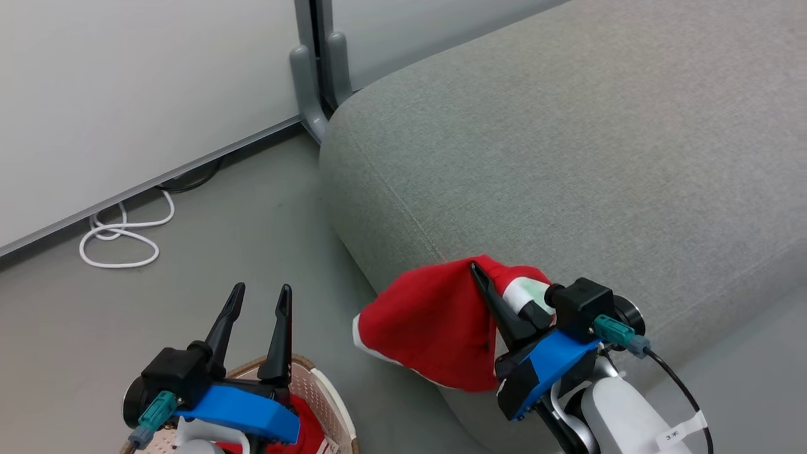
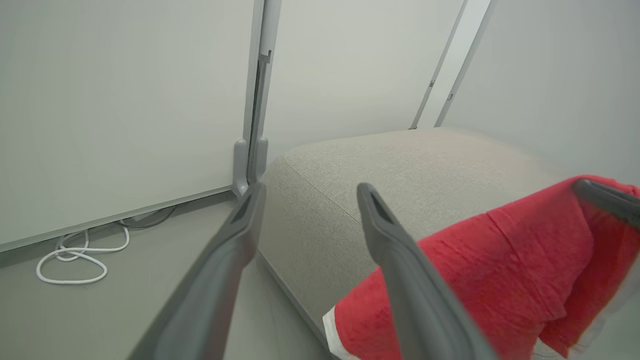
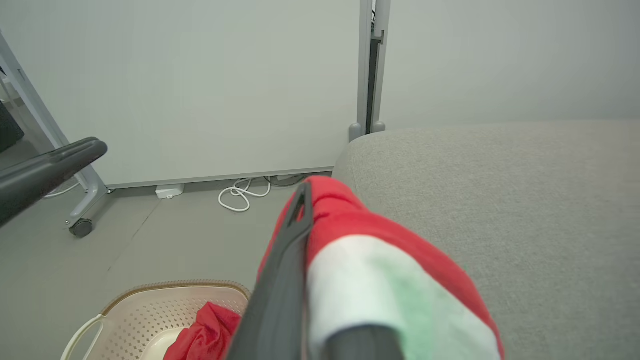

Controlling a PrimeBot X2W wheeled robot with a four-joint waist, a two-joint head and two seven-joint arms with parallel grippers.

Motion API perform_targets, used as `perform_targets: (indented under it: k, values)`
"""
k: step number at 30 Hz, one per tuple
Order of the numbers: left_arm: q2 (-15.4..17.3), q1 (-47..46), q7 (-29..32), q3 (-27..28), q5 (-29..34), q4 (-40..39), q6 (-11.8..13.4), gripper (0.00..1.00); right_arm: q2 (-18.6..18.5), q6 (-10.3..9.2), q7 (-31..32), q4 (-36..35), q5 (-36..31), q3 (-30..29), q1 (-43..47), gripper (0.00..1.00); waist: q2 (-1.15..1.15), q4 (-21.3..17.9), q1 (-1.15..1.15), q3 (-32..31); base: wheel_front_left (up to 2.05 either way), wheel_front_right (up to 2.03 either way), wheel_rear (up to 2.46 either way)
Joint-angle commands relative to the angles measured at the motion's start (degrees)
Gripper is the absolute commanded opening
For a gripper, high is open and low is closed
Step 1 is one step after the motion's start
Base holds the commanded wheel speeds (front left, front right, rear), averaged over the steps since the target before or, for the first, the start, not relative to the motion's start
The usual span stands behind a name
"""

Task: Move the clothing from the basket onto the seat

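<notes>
- The right claw (image 1: pixel 502 291) pinches one red garment (image 1: pixel 429 321), held high so its folds hang against the front edge of the sofa (image 1: pixel 567 157), at 6 o'clock in the head view, probably to clear that edge.
- The left claw (image 1: pixel 263 289) hangs spread and empty over the basket (image 1: pixel 329 394) at 7 o'clock, likely ready for the second red garment (image 3: pixel 205 335) inside.

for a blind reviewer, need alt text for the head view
The right gripper holds a red garment at the edge of the grey sofa. The open left gripper hovers above the basket, where more red fabric lies.
</notes>
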Motion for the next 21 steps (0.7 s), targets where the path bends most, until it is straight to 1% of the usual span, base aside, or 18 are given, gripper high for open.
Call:
perform_targets:
  k: [1, 6, 10, 15, 21]
  values:
    - [-0.05, 0.34, -0.16, 0.85, 0.83, -0.03, -0.42, 1.0, -0.06, 0.03, 0.23, -1.1, -0.42, -0.4, 1.15, 0.0, 0.0, -1.18, 0.0, -0.35, 0.0, 0.0, 0.0]
    - [-0.82, 0.94, -0.16, 2.54, 2.41, 0.68, -1.55, 1.0, -0.06, 0.03, 1.13, -3.85, -0.35, -1.07, 3.23, 0.0, 0.0, -3.69, 0.0, -0.02, 0.0, 0.0, 0.0]
    - [-1.35, 0.77, -0.16, 3.05, 3.35, 1.41, -2.38, 1.0, -0.07, 0.03, 1.57, -4.97, 0.03, -1.42, 3.82, 0.0, 0.0, -4.45, 0.0, 0.37, 0.0, 0.0, 0.0]
    - [-1.76, 0.04, -0.16, 3.57, 4.43, 2.01, -3.2, 1.0, -0.07, 0.03, 1.73, -5.67, -0.1, -2.75, 3.33, 0.0, 0.0, -3.6, 0.0, 1.62, 0.0, 0.0, 0.0]
    - [-1.44, -0.88, -0.15, 4.46, 5.43, 1.96, -3.7, 1.0, -0.06, 0.03, 2.5, -6.37, -1.37, -6.13, -2.48, 0.0, 0.0, -1.14, 0.0, 4.72, 0.0, 0.0, 0.0]
